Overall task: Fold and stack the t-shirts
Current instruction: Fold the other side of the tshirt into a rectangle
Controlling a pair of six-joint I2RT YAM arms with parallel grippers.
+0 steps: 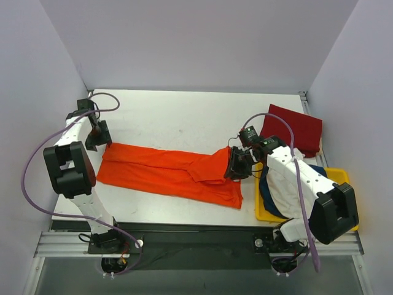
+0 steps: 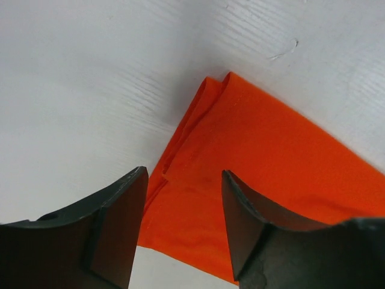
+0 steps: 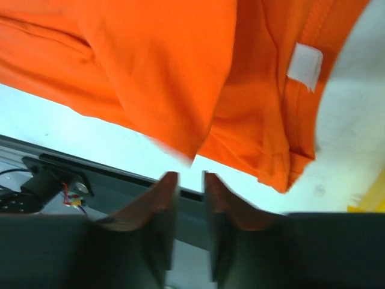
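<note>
A bright orange t-shirt (image 1: pixel 172 172) lies folded into a long strip across the table. My left gripper (image 1: pixel 101 136) hovers over its left end, jaws open and empty. In the left wrist view the shirt's folded corner (image 2: pixel 264 156) lies flat on the table below the left gripper (image 2: pixel 183 173). My right gripper (image 1: pixel 236 165) sits at the shirt's right end. In the right wrist view the right gripper (image 3: pixel 190 174) shows a narrow empty gap, and a loose flap of the orange shirt (image 3: pixel 156 66) hangs just beyond the tips. A dark red t-shirt (image 1: pixel 295 129) lies folded at the back right.
A yellow bin (image 1: pixel 341 175) stands at the right front under my right arm, with navy blue cloth (image 1: pixel 265 190) in it. Walls close in the table on the left, back and right. The table's front edge (image 3: pixel 120 171) runs well in front of the right fingers.
</note>
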